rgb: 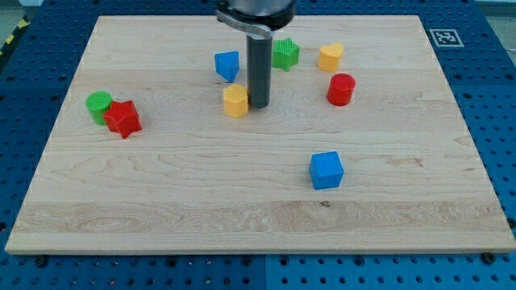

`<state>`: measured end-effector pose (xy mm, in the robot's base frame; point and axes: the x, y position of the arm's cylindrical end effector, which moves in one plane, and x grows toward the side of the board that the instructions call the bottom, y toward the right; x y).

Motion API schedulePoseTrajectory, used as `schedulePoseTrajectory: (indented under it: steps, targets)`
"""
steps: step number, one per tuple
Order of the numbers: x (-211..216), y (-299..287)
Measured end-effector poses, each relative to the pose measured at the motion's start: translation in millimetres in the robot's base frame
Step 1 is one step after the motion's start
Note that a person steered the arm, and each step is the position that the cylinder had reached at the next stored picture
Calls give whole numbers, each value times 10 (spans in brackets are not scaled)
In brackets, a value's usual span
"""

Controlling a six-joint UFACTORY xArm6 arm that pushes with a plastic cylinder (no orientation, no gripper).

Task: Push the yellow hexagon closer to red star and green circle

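The yellow hexagon [235, 101] lies a little above the board's middle. My tip [258, 105] stands right beside it on its right, touching or nearly touching. The red star [122, 118] lies at the view's left, with the green circle [99, 105] touching it on its upper left. The hexagon is well to the right of both.
A blue block [227, 64] lies just above the hexagon. A green star [285, 54], a second yellow block [330, 57] and a red cylinder [341, 89] lie right of the rod. A blue cube [326, 170] lies lower right. The wooden board [161, 201] sits on a blue pegboard.
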<state>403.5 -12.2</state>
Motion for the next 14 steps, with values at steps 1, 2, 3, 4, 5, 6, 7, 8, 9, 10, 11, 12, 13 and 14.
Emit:
schedulePoseTrajectory:
  steps: [1, 2, 3, 4, 5, 6, 7, 8, 9, 10, 11, 12, 13, 14]
  targets:
    - [0, -155]
    - [-3, -325]
    - [-11, -546]
    - [-53, -735]
    - [-94, -886]
    - [-104, -1017]
    - [-104, -1034]
    - [-104, -799]
    - [-99, -698]
    - [-49, -711]
    - [-14, -718]
    - [18, -719]
    - [110, -758]
    - [136, -769]
